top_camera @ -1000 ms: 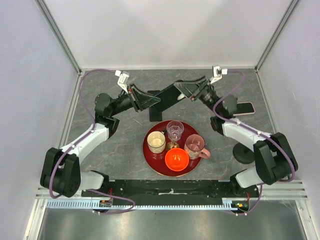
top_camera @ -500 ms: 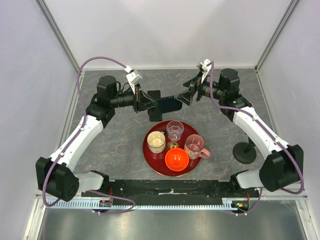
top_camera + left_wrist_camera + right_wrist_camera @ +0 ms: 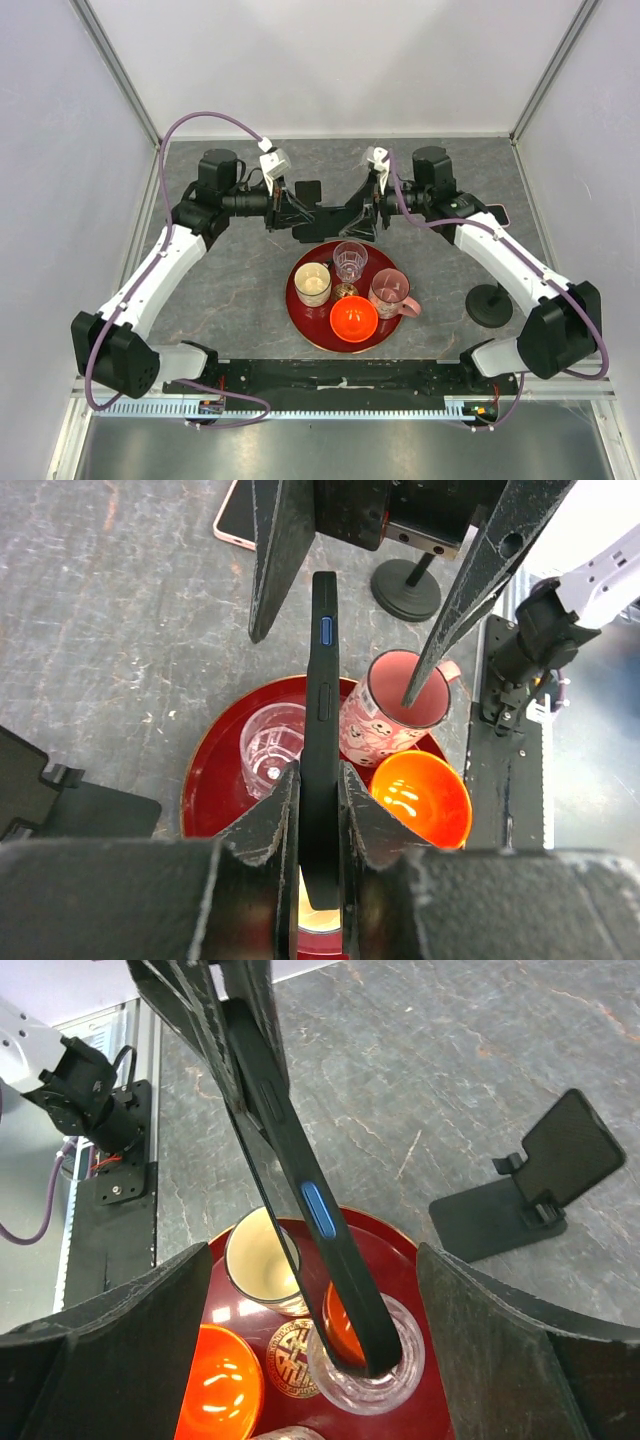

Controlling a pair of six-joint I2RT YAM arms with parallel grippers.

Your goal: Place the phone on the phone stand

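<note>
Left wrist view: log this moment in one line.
left claw: shut on black slab | right claw: open, astride it | pink phone: on table

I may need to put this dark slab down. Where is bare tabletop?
Bare tabletop lies between the left arm and the red tray; a strip along its far edge is bare too. Crowded: the centre, where the left gripper holds the dark slab by the tray's cups, and the right side, with the phone stand and the phone.
</note>
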